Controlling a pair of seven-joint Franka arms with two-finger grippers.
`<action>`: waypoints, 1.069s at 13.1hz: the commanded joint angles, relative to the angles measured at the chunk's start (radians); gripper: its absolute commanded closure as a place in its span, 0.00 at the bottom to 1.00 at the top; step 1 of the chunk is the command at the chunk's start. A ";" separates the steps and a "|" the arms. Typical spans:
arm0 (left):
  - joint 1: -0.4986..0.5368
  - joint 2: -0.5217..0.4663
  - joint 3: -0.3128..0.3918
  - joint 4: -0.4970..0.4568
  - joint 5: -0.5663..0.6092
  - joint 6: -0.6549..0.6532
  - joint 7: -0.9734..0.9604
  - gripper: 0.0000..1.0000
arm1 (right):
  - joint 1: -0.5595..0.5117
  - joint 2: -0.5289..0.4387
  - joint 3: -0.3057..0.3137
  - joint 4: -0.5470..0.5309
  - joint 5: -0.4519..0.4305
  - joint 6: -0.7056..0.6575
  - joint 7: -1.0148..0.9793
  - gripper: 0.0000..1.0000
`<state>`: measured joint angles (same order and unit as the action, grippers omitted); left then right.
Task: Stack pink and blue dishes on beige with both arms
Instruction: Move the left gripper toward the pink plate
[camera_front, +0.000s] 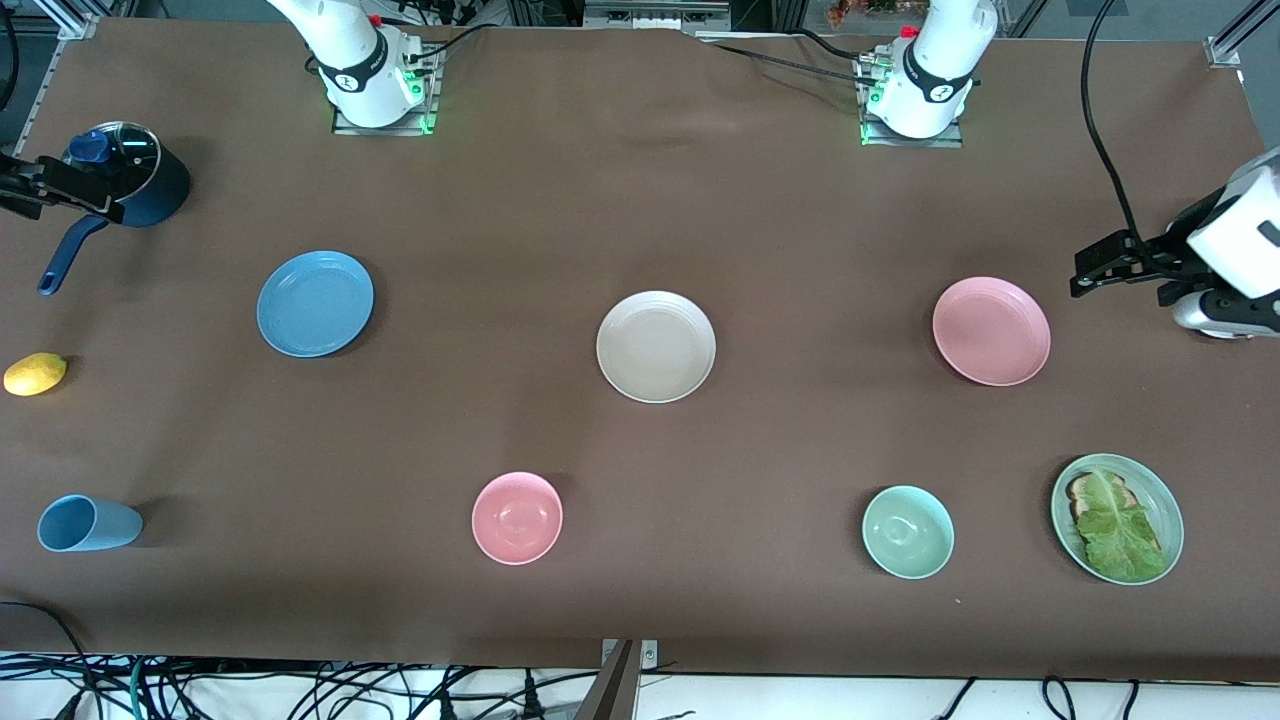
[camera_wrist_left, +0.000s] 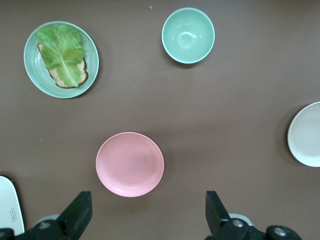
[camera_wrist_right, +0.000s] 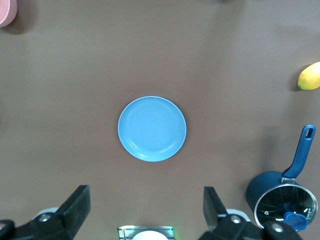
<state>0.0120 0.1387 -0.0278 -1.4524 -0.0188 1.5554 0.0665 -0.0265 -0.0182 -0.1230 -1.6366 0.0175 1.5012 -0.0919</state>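
Front view: the matte cream-beige round plate sits at the centre of the frame on the brown table. The medium blue round plate lies at centre left of the frame, toward the right arm's end of the table, and the pale pink round plate at centre right, toward the left arm's end; all three are well apart and unstacked. Along the lower part of the frame are a light blue cup lying on its side, a small deep pink bowl, a pale green bowl and a pale green plate with toast and lettuce. A yellow lemon and a dark blue saucepan with a glass lid are at the left edge. The left gripper hangs at the right edge of the frame, beside the pink plate; the right gripper hangs at the upper left edge by the saucepan.

Left wrist view: the left gripper's black fingers stand spread wide and empty at the bottom of the frame, with the pink plate just above the gap between them and untouched. The beige plate shows at the right edge.

Right wrist view: the right gripper's fingers are likewise spread wide and empty, the blue plate at the frame's centre, untouched.
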 joint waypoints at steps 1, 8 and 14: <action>-0.010 0.022 -0.001 0.027 -0.018 -0.017 0.012 0.00 | -0.013 0.003 0.005 0.017 0.005 -0.018 -0.017 0.00; 0.003 0.085 0.002 0.023 -0.018 -0.023 0.019 0.00 | -0.013 0.003 0.005 0.017 0.007 -0.019 -0.017 0.00; 0.063 0.191 0.000 0.014 -0.029 0.056 0.041 0.00 | -0.013 0.003 0.005 0.017 0.005 -0.019 -0.017 0.00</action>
<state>0.0273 0.2898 -0.0260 -1.4498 -0.0188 1.5744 0.0665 -0.0267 -0.0182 -0.1231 -1.6366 0.0176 1.4998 -0.0919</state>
